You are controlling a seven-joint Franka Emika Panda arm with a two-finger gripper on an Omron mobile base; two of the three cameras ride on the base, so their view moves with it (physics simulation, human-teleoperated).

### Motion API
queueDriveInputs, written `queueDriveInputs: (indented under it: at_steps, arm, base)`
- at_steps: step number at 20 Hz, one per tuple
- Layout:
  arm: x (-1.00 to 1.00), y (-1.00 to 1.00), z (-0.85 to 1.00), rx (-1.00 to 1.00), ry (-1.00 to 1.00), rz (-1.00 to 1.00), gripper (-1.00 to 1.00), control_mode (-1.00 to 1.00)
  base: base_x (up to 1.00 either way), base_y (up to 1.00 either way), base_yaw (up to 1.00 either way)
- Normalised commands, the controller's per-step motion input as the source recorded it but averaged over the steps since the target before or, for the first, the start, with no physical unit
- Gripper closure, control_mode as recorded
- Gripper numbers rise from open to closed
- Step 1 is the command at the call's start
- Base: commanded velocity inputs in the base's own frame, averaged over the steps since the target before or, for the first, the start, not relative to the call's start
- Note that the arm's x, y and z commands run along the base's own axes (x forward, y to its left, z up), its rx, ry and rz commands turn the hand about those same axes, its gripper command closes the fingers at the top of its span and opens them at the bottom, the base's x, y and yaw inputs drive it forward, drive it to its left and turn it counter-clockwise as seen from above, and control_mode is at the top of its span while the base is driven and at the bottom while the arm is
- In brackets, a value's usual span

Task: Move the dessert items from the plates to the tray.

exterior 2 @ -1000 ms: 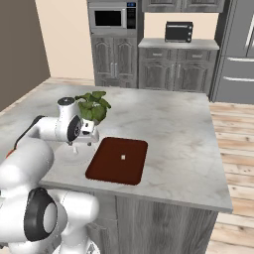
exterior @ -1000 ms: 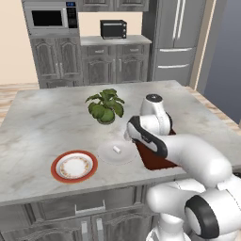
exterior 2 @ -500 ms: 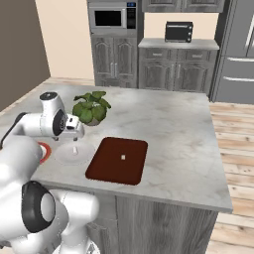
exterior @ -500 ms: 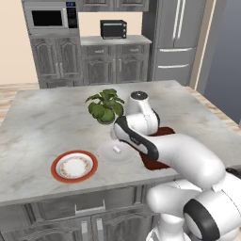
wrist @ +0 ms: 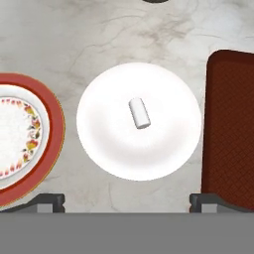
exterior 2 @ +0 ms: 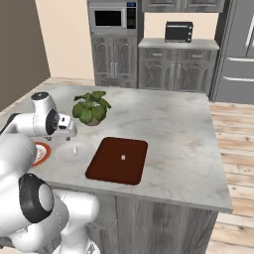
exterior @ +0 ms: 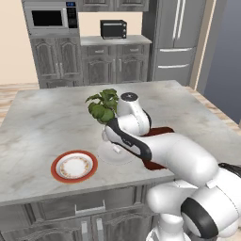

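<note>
Hand view has the released end effector (wrist: 127, 201) low in frame over the white plate (wrist: 163, 149), so I'd center on that short white cylinder (wrist: 139, 113) mid-frame before dropping.

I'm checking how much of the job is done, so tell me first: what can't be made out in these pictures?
- Tray: in the left base view the arm hides most of it; in the hand view the right edge cuts it off.
- Morsel on the tray: right base view, too small to tell its shape.
- Orange-rimmed plate: right base view, mostly behind the arm; hand view, cut off at the left.
- Gripper: left base view, the arm hides the jaws.
</note>
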Motion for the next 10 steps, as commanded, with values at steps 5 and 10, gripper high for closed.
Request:
queueDriveInputs:
  at_steps: [5, 10]
  arm:
    - [0.07, 0.0, 0.0, 0.0, 0.0, 0.01, -1.0, -1.0]
    - [0.29, 0.0, -0.07, 0.0, 0.0, 0.05, -1.0, -1.0]
  base:
    - [0.0, 0.0, 0.0]
    - [0.0, 0.0, 0.0]
